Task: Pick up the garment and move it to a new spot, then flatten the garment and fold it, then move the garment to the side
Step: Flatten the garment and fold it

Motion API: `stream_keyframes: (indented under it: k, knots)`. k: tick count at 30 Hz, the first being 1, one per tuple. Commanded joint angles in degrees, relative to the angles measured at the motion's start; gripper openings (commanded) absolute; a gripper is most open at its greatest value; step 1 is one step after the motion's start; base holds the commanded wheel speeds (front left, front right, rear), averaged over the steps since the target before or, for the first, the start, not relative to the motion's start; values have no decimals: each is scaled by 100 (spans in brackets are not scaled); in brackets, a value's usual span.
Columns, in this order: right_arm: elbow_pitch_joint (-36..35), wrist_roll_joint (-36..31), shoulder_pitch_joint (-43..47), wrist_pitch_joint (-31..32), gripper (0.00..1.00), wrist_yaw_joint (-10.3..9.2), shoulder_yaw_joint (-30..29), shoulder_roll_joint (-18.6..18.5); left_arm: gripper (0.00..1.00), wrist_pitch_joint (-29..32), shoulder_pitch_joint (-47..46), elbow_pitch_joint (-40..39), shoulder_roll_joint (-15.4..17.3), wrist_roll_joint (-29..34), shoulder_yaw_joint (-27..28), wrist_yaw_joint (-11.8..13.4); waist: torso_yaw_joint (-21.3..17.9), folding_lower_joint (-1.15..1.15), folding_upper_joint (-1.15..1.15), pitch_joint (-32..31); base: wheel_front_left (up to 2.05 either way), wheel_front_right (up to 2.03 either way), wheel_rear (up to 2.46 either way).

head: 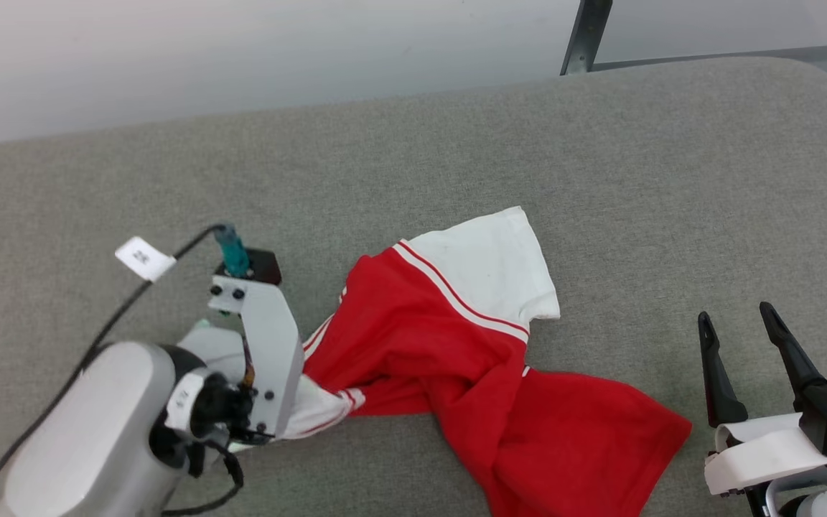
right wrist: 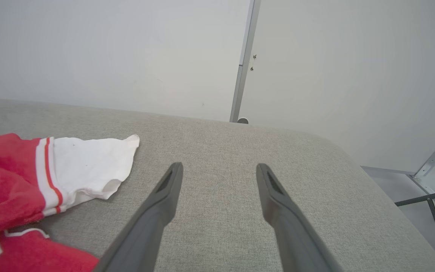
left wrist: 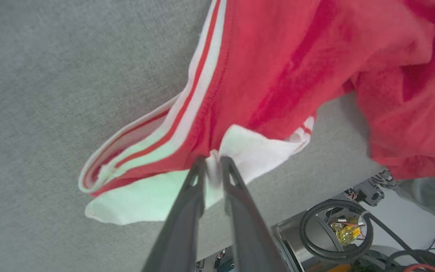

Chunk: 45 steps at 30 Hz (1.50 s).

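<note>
The garment (head: 421,337) lies crumpled on the grey padded surface (head: 456,143), a little right of the middle in the head view. Its red body is twisted into a thick fold that runs down toward the near edge. One white sleeve (head: 485,258) with red-and-white trim is spread flat on the far side.

The left gripper (left wrist: 213,160) is at the garment's left end. In the left wrist view its two dark fingers (left wrist: 187,211) stand nearly together, with only a thin slit between them. A tuck of white sleeve cloth (left wrist: 255,151) sits in that slit at the very tips. The striped trim and red fabric gather toward that point, so the jaws appear clamped on the cloth, though how firmly they press is hard to judge from this angle. In the head view the left wrist bracket covers the fingertips.

The right gripper (head: 735,312) hovers at the lower right, well apart from the garment's red hem. Its jaws are spread wide, with nothing between them but the bare grey surface seen beyond. In the right wrist view the white sleeve lies off to the left of its fingers, not touching them.
</note>
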Motion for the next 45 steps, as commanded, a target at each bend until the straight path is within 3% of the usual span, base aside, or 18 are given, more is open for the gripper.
stream_keyframes:
  k: [1,7,10,22,29,37,45]
  knots:
    - [16,12,13,-32,100,-6,5,-29,100,-59,-51,0,-25,-62,51,-36,5,0,0,-45,0,0,0]
    - [22,21,145,-31,100,-6,16,-45,100,-368,15,-79,16,-125,267,-54,34,0,0,-211,0,0,0]
    - [52,29,156,-32,100,-6,93,-79,100,-826,169,-176,13,-104,448,-94,62,0,0,-343,0,0,0]
    - [393,218,293,-26,100,-6,396,-480,100,-3536,1383,-158,-153,-237,1327,-704,543,0,0,-936,0,0,0]
    - [481,351,290,108,100,-6,477,-658,100,-5558,2153,5,-253,86,1827,-1043,826,0,0,-1172,0,0,0]
    - [451,468,206,215,100,-6,511,-792,100,-7700,2752,451,-548,400,2305,-1173,1131,0,0,-1247,0,0,0]
    - [409,505,302,284,100,-6,408,-830,100,-8879,3339,720,-884,370,2703,-1137,1369,0,0,-1329,0,0,0]
